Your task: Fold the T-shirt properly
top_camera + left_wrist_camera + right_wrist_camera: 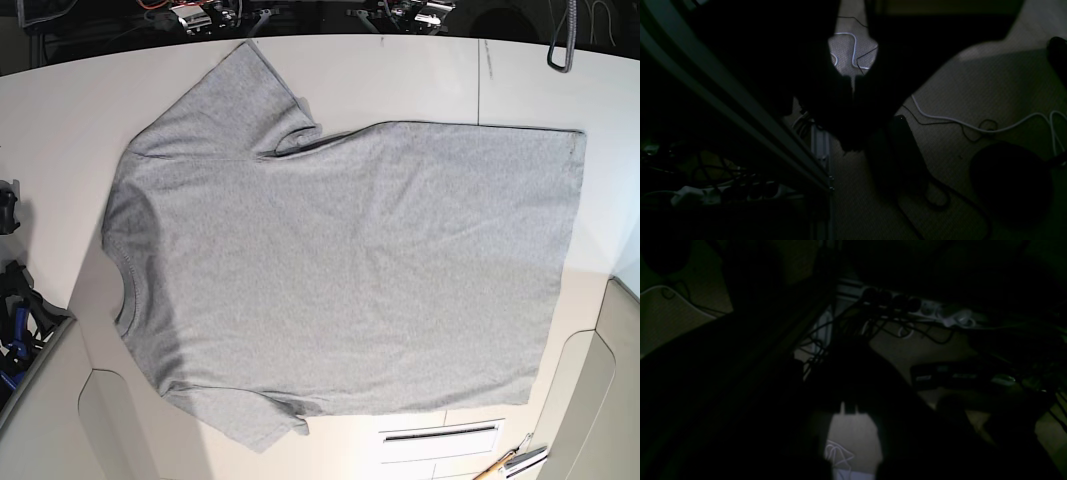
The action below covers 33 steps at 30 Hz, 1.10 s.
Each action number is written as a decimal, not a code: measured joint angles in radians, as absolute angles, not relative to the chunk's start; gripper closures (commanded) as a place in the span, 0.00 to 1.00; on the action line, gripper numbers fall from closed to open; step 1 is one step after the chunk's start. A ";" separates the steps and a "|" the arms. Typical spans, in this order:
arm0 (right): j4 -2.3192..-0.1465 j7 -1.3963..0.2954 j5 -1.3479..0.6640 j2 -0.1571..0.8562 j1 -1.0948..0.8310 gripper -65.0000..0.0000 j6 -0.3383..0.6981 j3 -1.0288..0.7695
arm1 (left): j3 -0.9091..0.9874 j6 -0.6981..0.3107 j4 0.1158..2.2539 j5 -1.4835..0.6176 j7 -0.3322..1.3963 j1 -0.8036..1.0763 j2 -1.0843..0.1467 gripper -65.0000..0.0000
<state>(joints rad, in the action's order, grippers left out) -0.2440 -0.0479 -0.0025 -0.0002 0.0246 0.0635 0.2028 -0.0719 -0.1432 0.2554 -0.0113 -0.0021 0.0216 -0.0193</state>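
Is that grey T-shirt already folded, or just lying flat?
Spread flat, not folded: the T-shirt lies open on the table, both sleeves out, collar and hem showing.

You're looking at the T-shirt [340, 270] lying flat across the middle of the table [60, 130], collar sitting toward the left edge and hem toward the right edge. One sleeve is reaching toward the far edge, the other is lying at the near edge.
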 measured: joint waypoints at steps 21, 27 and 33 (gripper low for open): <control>-0.548 -0.049 0.003 0.062 -0.248 1.00 0.001 0.201 | -0.073 -0.218 0.540 -0.069 -0.012 0.300 -0.112 1.00; -0.723 -0.051 0.004 0.095 -0.378 1.00 -0.007 0.201 | -0.073 -0.217 0.709 -0.071 -0.009 0.437 -0.143 1.00; -0.880 -0.050 0.002 0.102 -0.501 1.00 -0.004 0.201 | -0.073 -0.218 0.878 -0.070 -0.009 0.573 -0.182 1.00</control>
<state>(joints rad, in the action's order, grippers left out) -0.8799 -0.0498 0.0025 0.1024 -0.5007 -0.0040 0.2012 -0.0731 -0.2180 0.8783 -0.0700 -0.0090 0.5732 -0.1818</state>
